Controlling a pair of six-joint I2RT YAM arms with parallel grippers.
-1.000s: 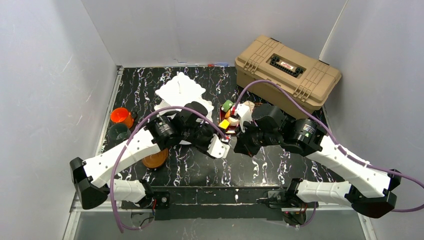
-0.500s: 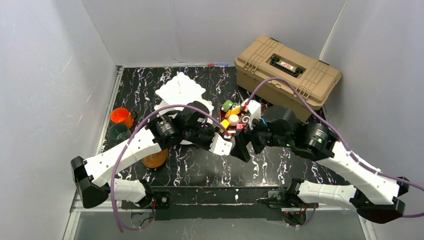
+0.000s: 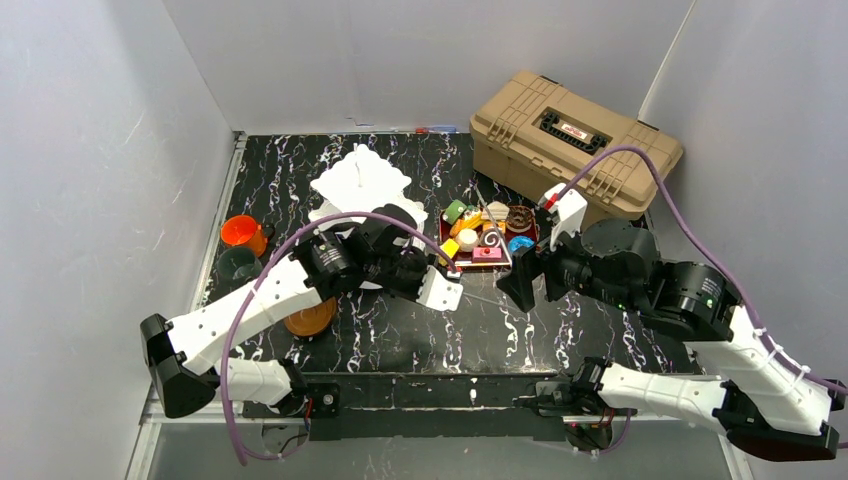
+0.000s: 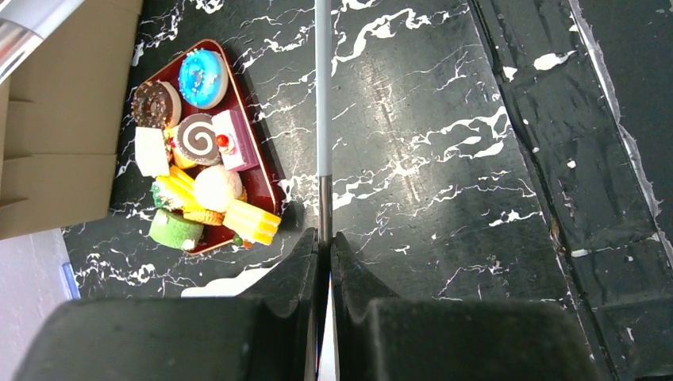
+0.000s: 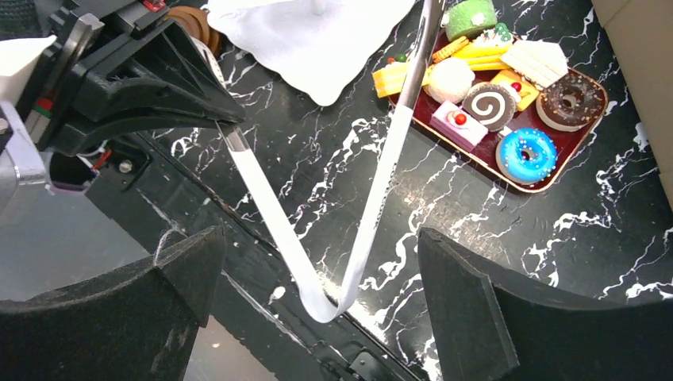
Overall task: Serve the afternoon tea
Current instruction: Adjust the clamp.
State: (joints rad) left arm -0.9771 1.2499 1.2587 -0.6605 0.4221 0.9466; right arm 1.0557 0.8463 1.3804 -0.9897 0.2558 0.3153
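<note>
Gripping one leg of the metal tongs [image 4: 322, 95], the left gripper [image 4: 324, 238] has its jaws clamped on the thin strip. The right gripper [image 5: 313, 248] has its jaws wide apart, and the tongs' bend hangs between them, touching neither. The toy pastries [image 4: 198, 139] sit on a red tray [image 4: 251, 103] beyond and to the right of the left jaws, with the white tiered stand [image 3: 358, 180] close by. With only one leg pinched, the tongs could pivot or slip, and the free leg might sweep pastries onto the desk [image 4: 444, 159].
</note>
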